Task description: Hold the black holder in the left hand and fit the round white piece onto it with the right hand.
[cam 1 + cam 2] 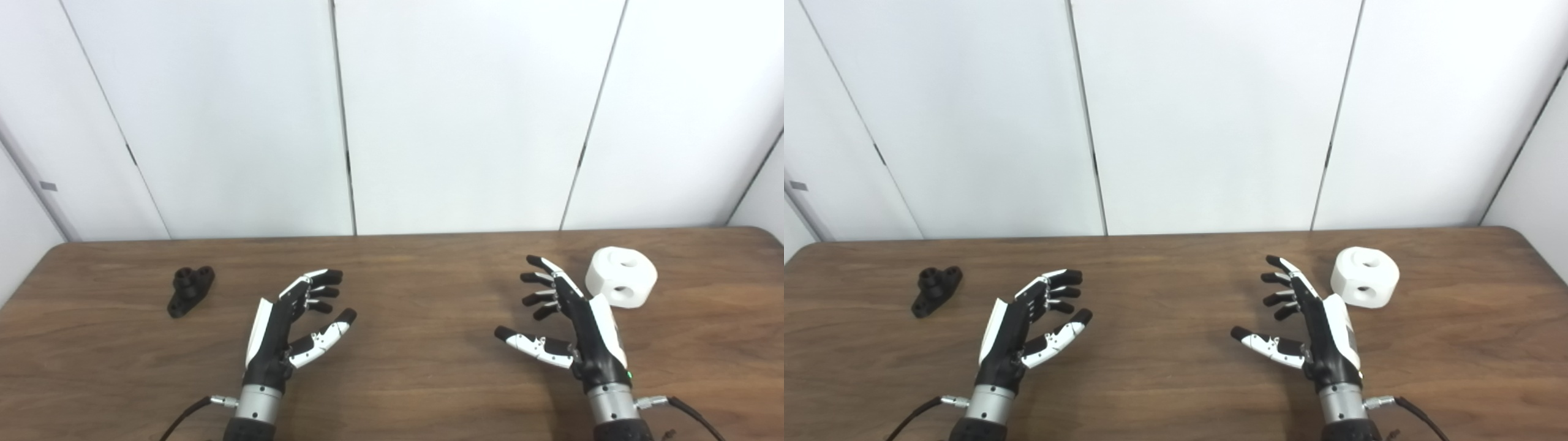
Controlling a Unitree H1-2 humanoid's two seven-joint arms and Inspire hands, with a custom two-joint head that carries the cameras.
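Note:
The black holder lies on the brown table at the left. My left hand hovers to its right, apart from it, open with fingers spread and palm facing inward. The round white piece, a thick disc with holes in its top and side, rests at the right. Just left of it is my right hand, also open and empty, its back turned toward the piece and not touching it.
White wall panels rise directly behind the table's far edge. Cables trail from both wrists near the front edge. Bare wood lies between the two hands.

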